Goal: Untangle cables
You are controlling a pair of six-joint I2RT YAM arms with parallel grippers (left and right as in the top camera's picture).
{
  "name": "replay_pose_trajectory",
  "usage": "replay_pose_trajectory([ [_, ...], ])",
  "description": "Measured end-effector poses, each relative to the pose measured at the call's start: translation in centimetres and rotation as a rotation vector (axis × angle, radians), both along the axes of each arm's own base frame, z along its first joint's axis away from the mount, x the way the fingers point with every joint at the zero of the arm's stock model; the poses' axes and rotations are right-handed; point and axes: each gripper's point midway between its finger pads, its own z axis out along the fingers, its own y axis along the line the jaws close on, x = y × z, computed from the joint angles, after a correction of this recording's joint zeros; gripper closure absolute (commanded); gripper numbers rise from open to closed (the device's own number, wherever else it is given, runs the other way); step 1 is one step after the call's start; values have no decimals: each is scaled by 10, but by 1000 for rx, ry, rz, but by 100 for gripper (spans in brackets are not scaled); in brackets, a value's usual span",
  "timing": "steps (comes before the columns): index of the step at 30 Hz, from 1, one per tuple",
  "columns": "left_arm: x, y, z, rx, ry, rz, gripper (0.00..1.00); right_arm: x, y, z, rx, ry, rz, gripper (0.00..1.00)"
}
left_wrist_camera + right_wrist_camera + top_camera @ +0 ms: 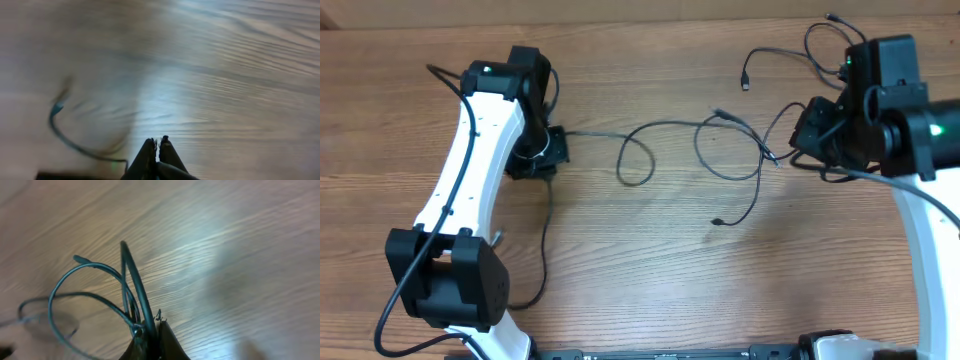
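Working over a wood-grain table [650, 290], reaching in with the left arm [470, 170] from one side and the right arm [920, 230] from the other. Holding the left claw [159, 146] fully closed near the table's left-centre, with one thin strand running in beside its base; not being able to tell from the blurred wrist view whether that strand is actually pinched. Holding the right claw [150, 330] fully closed as well, pinching several strands right at the fingertips, with the strands fanning up and out to the left of the pinch. Locating the cables [680, 123] between the two claws: running from the left claw through a loose loop [638, 184], crossing in a cluster of arcs just beside the right claw, and trailing further toward the upper right of the overhead view. Noting one free plug [717, 222] lying below the crossings and another plug [746, 84] above them. Judging the step in hand to be the spreading pull, stretching the tangle to expose its crossings. Calling next for a slow outward draw, watching the loop for tightening into a knot, then regripping a single free end to lead it clear.
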Motion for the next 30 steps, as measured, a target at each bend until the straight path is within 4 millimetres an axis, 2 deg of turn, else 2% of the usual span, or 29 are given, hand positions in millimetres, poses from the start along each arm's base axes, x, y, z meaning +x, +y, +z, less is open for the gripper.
replay_pose_trajectory([
  [6, -6, 35, 2, 170, 14, 169, 96, 6, -12, -23, -60, 89, -73, 96],
  [14, -5, 51, 4, 248, -6, 256, 95, 12, -15, -42, -85, 157, -92, 96],
  [23, -8, 49, 4, 234, 9, 270, 92, 11, -8, -42, -47, 165, -79, 96],
  [30, -10, 24, 1, 85, 44, 184, 92, 10, 0, -42, -7, 171, -64, 96],
])
